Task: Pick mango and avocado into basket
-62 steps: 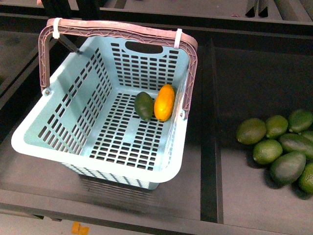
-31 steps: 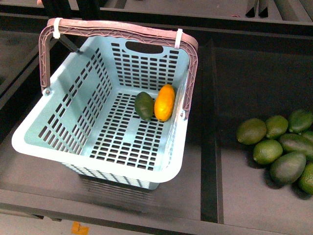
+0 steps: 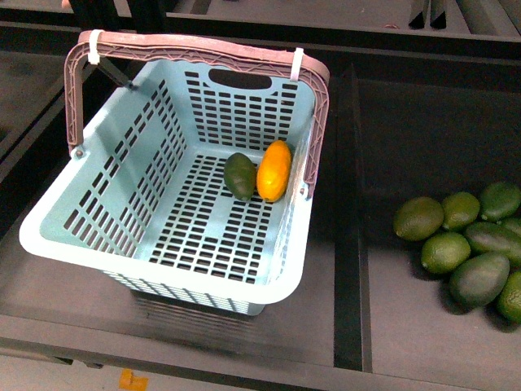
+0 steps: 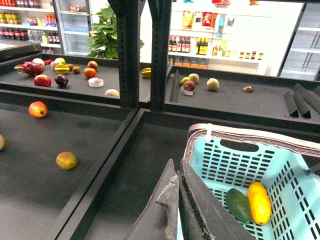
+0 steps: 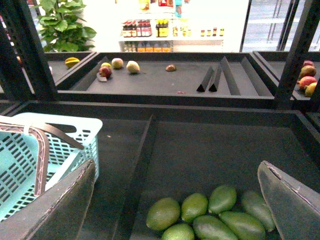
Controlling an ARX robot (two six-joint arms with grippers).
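The teal basket [image 3: 49,232] with brown handles stands on the dark shelf at the left of the front view. On its slotted floor, near the right wall, the yellow-orange mango [image 3: 273,170] lies side by side with the dark green avocado [image 3: 239,175]. Neither arm shows in the front view. In the left wrist view my left gripper [image 4: 176,172] is shut and empty, beside the basket's [image 4: 300,170] near corner, with the mango [image 4: 259,202] and avocado [image 4: 238,205] inside. My right gripper [image 5: 182,170] is open and empty, above a pile of green avocados [image 5: 207,217], with the basket [image 5: 75,131] to one side.
Several loose green avocados [image 3: 468,244] lie in the bin to the right of the basket. A black divider rail [image 3: 348,244] runs between the two bins. Other fruit [image 4: 66,160] lies on shelves beyond the basket, and dark uprights [image 4: 140,50] stand behind.
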